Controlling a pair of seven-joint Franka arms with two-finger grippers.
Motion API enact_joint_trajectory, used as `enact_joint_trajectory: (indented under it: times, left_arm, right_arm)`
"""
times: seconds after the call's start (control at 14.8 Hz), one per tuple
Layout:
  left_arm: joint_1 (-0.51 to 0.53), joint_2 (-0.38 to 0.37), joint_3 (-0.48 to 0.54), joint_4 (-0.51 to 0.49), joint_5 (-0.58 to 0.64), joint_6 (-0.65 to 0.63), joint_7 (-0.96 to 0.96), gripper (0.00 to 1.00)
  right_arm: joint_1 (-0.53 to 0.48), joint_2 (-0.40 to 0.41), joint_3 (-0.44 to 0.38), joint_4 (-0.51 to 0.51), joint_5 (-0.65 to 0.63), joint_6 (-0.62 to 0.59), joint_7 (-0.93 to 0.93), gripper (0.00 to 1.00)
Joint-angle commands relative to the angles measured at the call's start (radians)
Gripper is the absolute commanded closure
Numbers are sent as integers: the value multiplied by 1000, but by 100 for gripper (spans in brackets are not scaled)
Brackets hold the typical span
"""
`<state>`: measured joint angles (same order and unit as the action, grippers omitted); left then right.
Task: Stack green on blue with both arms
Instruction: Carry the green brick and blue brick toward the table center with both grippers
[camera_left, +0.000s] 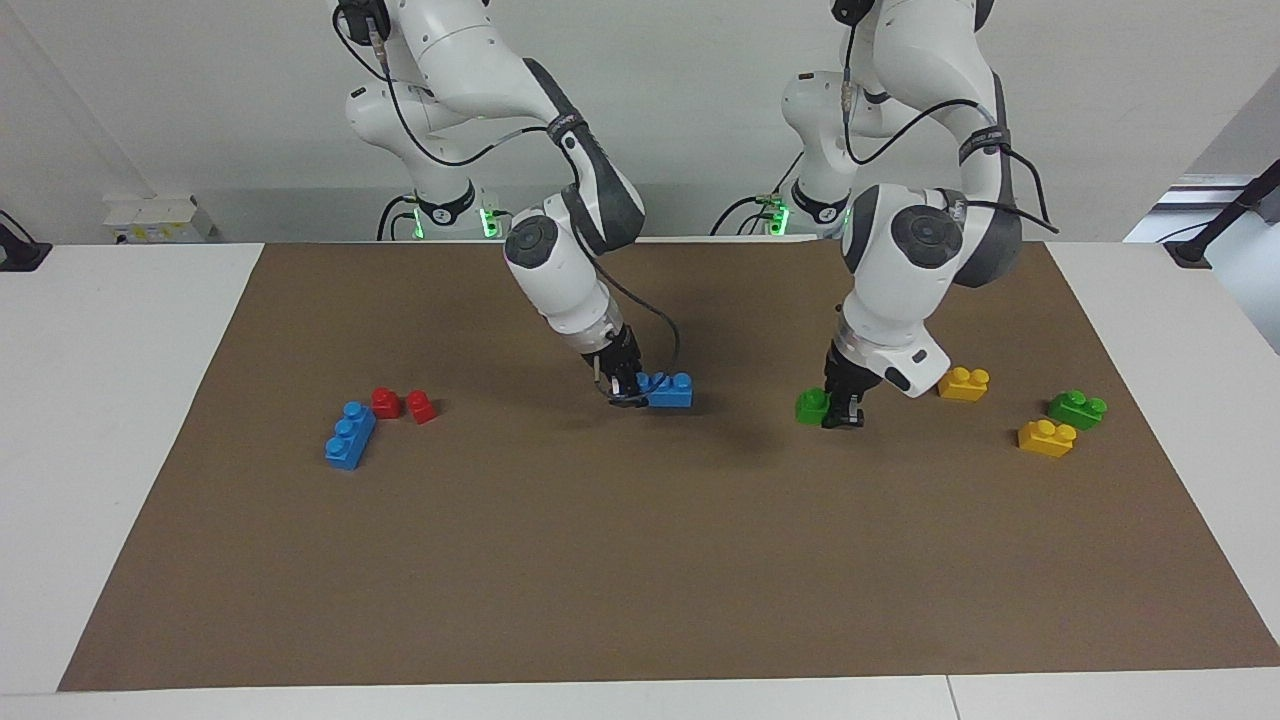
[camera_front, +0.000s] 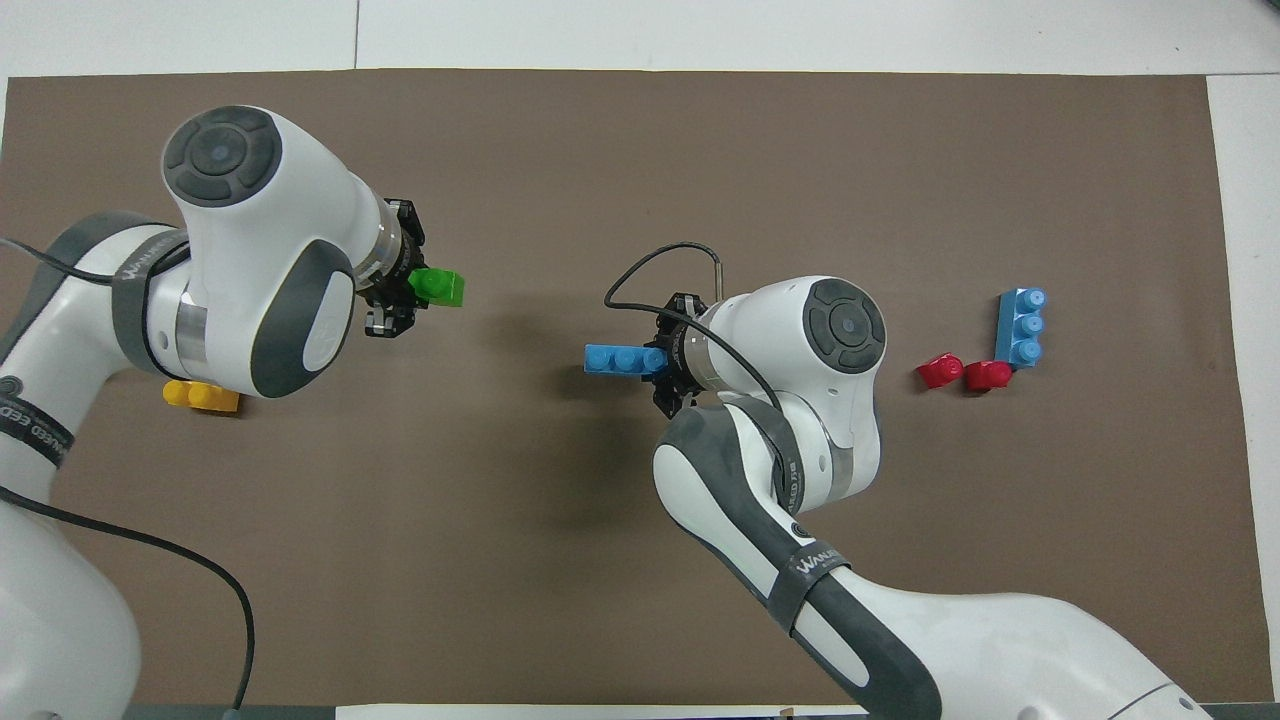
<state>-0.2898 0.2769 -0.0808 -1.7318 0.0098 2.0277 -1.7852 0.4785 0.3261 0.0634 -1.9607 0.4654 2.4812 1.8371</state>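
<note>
Across the facing view, a white desk (camera_left: 120, 420) carries a brown mat (camera_left: 640, 560) before a pale wall. Over the mat's middle, the right gripper (camera_left: 628, 388) is clamped on a blue brick (camera_left: 672, 390); the left gripper (camera_left: 842, 408) is clamped on a green brick (camera_left: 811, 404).

From overhead, grey bands on both arms bear partly legible lettering. Both bricks (camera_front: 622, 359) (camera_front: 438, 287) hang apart.

1. Between the green brick (camera_left: 812, 404) in the left hand (camera_left: 842, 415) and the blue brick (camera_left: 669, 390) in the right hand (camera_left: 627, 392), the brown mat (camera_left: 640, 560) lies bare.
2. Yellow bricks (camera_left: 1046, 437) and a darker green brick (camera_left: 1077, 408) crowd the left arm's end.
3. Red bricks (camera_left: 404, 404) and a second blue brick (camera_left: 349, 435) crowd the right arm's end.
</note>
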Motion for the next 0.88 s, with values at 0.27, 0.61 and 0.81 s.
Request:
enact_joint_trajectory:
  times: [0.27, 0.61, 0.81]
  left_arm:
    - [-150, -51, 16, -86, 15, 57, -262, 100]
    - [-235, -84, 16, -172, 16, 157, -365, 100]
    - [-268, -85, 16, -181, 16, 169, -411, 100]
  right_arm:
    - [12, -1, 1, -84, 26, 110, -2, 100]
    - [17, 16, 4, -87, 27, 130, -24, 100]
    - [34, 30, 4, -93, 32, 159, -44, 100]
